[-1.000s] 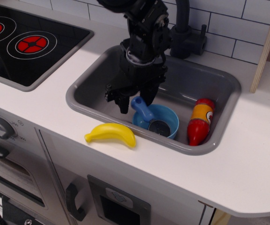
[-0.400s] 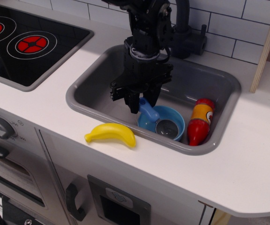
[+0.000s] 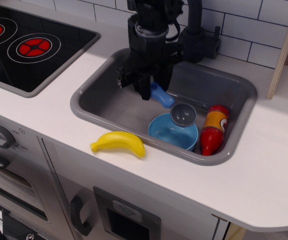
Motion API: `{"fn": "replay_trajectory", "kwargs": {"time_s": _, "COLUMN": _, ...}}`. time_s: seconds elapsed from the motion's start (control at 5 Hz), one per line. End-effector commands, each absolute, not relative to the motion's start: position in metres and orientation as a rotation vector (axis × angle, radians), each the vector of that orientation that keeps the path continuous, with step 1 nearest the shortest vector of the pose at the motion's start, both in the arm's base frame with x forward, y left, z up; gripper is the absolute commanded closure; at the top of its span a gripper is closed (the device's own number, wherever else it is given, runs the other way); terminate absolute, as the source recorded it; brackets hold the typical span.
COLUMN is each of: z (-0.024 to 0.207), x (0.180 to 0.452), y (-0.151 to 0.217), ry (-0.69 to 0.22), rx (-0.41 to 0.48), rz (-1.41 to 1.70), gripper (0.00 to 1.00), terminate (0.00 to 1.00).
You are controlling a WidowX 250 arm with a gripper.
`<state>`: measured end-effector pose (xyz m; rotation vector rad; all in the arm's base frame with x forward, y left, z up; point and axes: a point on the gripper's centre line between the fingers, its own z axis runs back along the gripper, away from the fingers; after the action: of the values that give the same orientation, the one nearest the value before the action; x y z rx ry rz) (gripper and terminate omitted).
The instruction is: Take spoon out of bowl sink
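- The end effector [image 3: 150, 86], upper centre of the frame, grips the spoon [image 3: 173, 104] by its blue handle.
- The spoon's grey scoop hangs above the bowl [image 3: 173, 132] in the sink [image 3: 99, 107].

Tool [image 3: 151, 90] gripping blue-handled spoon [image 3: 174, 106] above light-blue bowl [image 3: 173, 131], inside grey sink [image 3: 109, 107]

Behind me stood a white tiled wall [image 3: 244, 30]; the white counter [image 3: 264, 165] held a black stovetop [image 3: 29, 45].
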<state>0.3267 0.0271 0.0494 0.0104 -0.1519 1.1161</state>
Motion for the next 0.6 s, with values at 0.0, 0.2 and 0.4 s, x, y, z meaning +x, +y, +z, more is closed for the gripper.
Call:
{"fn": "replay_trajectory", "kwargs": {"time_s": 0.0, "z": 0.093, "x": 0.362, "y": 0.072, "ry": -0.277, "rx": 0.007, "rz": 1.202, "gripper": 1.00, "terminate": 0.00}}
{"fn": "replay_trajectory", "kwargs": {"time_s": 0.2, "z": 0.072, "x": 0.377, "y": 0.081, "ry": -0.270, "rx": 0.072, "rz": 1.223, "gripper": 1.00, "terminate": 0.00}}
{"fn": "replay_trajectory", "kwargs": {"time_s": 0.4, "z": 0.051, "x": 0.379, "y": 0.081, "ry": -0.274, "rx": 0.124, "rz": 1.214, "gripper": 1.00, "terminate": 0.00}}
